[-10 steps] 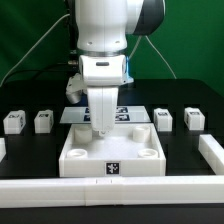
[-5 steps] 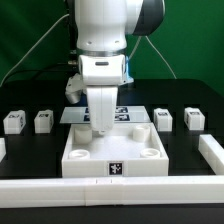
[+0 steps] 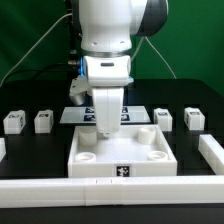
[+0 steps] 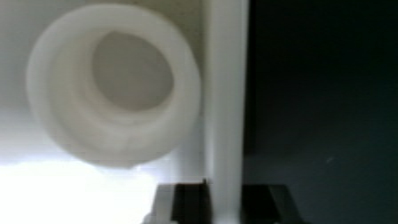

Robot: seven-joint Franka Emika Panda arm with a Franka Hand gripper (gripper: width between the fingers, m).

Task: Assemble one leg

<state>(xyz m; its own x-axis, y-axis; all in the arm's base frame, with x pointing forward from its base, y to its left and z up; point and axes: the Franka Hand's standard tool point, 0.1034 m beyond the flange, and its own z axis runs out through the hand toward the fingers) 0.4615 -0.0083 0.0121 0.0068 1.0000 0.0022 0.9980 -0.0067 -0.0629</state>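
Observation:
Four small white legs with tags stand on the black table: two at the exterior view's left (image 3: 12, 121) (image 3: 43, 121) and two at its right (image 3: 163, 118) (image 3: 194, 118). My gripper (image 3: 108, 128) is down at the back wall of the large white tray-like part (image 3: 150, 158), away from all the legs. In the wrist view the dark fingers (image 4: 187, 205) sit on either side of the tray's thin wall (image 4: 226, 90), shut on it, with a round corner socket (image 4: 116, 90) beside it. No leg is held.
The marker board (image 3: 138, 112) lies behind the tray. A long white rail (image 3: 60, 188) runs along the front. Shorter white blocks lie at the far right (image 3: 211, 150) and the left edge (image 3: 2, 148).
The gripper and the tray in its grip have shifted toward the exterior view's right and a little nearer the front rail. The legs have not moved.

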